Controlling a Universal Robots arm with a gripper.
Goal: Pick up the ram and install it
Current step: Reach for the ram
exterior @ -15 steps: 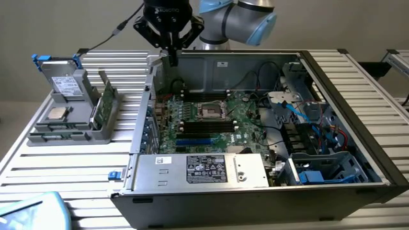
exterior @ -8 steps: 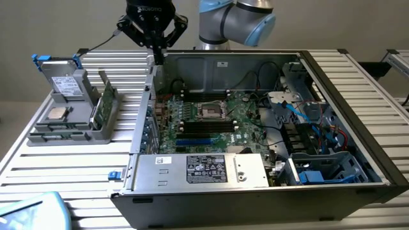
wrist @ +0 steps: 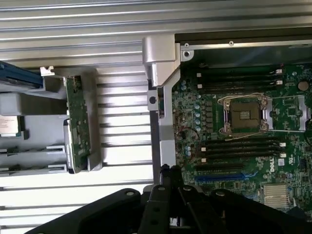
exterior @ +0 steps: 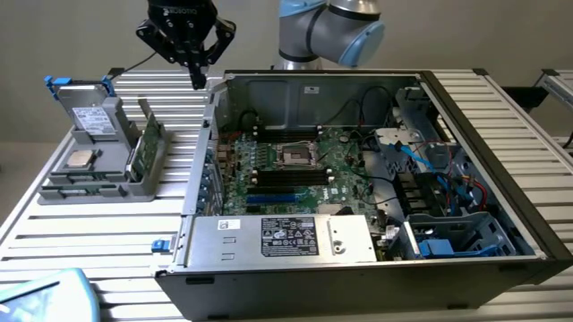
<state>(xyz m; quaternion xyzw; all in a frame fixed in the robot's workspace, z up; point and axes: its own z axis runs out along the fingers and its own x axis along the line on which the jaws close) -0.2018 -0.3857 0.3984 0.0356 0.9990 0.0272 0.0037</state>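
Note:
My gripper (exterior: 197,82) hangs shut and holds nothing, high above the table's far side, just outside the open computer case's (exterior: 501,221) back corner on the exterior view's left. In the wrist view its closed fingertips (wrist: 170,170) sit over the case wall, between the grey parts holder (wrist: 95,161) and the motherboard (wrist: 195,117). A long dark strip (exterior: 82,190) in the holder's front slot looks like the ram; I cannot be sure. The motherboard's black memory slots (exterior: 291,176) (wrist: 239,146) lie beside the processor socket (wrist: 243,114).
The grey holder (exterior: 54,198) also carries a hard drive (exterior: 90,117), a silver processor chip (exterior: 80,159) and an upright green card (exterior: 147,141) (wrist: 78,122). Inside the case are a power supply (exterior: 278,236), cables and a grey drive cage (exterior: 447,245). Slatted table (exterior: 98,235) lies all around.

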